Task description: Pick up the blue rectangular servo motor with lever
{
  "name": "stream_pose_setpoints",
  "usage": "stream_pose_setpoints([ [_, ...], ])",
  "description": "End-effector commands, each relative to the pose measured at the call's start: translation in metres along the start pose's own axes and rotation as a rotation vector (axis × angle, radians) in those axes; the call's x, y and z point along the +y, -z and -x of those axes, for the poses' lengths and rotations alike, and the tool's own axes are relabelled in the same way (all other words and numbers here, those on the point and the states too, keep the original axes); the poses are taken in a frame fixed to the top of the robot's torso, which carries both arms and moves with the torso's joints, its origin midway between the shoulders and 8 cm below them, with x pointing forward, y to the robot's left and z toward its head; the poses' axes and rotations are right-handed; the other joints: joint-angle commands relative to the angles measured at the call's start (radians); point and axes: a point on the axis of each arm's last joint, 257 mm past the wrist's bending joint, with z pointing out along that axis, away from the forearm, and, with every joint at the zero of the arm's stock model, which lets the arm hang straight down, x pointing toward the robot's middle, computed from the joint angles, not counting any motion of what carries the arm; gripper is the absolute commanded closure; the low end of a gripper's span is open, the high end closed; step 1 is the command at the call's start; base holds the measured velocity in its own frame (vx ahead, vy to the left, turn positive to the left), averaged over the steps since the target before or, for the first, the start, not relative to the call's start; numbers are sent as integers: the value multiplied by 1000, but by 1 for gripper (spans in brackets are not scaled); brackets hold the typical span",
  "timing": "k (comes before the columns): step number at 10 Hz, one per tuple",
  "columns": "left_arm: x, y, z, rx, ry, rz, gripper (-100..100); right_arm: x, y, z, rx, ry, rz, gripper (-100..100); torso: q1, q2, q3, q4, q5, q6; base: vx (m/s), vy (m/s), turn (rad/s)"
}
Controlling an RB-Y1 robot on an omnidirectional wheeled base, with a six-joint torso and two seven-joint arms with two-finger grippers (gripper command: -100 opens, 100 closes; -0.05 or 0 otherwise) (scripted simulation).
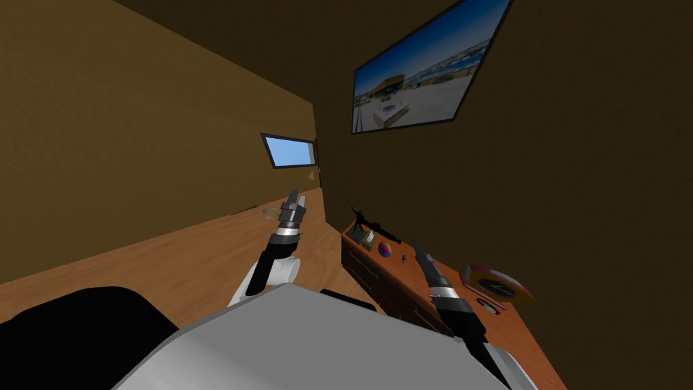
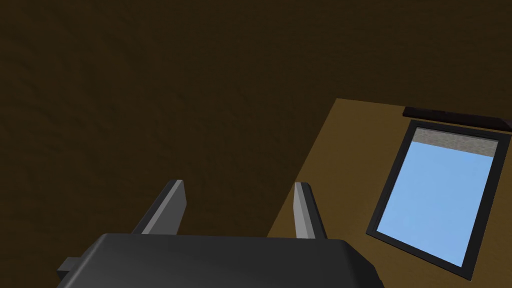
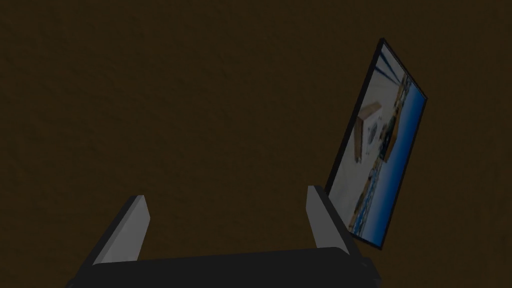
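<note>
Approach stage: the left gripper (image 2: 239,183) and right gripper (image 3: 226,192) gape wide, both empty and aimed at walls, while what may be the servo motor (image 1: 404,258), 1 tiny dark speck, sits mid-desk (image 1: 524,332) just beyond the right gripper, which must tip down next.

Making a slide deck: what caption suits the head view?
Open right gripper hovers over a wooden cabinet topped with small objects; open left gripper raised over the floor.
</note>
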Motion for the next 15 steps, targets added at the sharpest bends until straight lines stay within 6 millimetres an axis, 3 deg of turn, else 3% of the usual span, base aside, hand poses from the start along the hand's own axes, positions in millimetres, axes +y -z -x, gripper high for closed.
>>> stream_pose_setpoints([
  [1, 0, 0, 0, 0, 0, 0, 0, -9, 1, -6, 12, 16, -10, -100, 0, 0, 0, 0, 0, 0, 5, 14, -49],
  [3, 0, 0, 0, 0, 0, 0, 0, -51, 15, -29, 112, 147, -92, -100, 0, 0, 0, 0, 0, -1, 10, 34, 319],
  [4, 0, 0, 0, 0, 0, 0, 0, -55, 17, -31, 120, 156, -100, -100, 0, -1, 0, 0, 0, -1, 15, 24, 124],
  [5, 0, 0, 0, 0, 0, 0, 0, -78, 28, -41, 175, 224, -141, -100, 0, -1, 0, 0, 0, 0, 7, 39, 229],
  [9, 0, 0, 0, 0, 0, 0, 0, -104, 41, -52, 237, 299, -185, -100, -1, 0, 0, 0, 0, 0, 11, 22, 114],
  [10, 0, 0, 0, 0, 0, 0, 0, -123, 52, -59, 292, 372, -212, -100, -1, 0, 0, 0, 0, 0, 11, 19, 255],
  [11, 0, 0, 0, 0, 0, 0, 0, -129, 56, -60, 298, 370, -225, -100, -1, 0, 0, 0, 0, -1, 16, 13, 149],
  [13, 0, 0, 0, 0, 0, 0, 0, -167, 81, -70, 406, 502, -279, -100, -1, -1, 0, 0, 0, 0, 30, 29, 292],
  [15, 0, 0, 0, 0, 0, 0, 0, -178, 90, -73, 427, 511, -302, -100, -1, -1, -1, 0, 0, 0, 22, 14, 47],
])
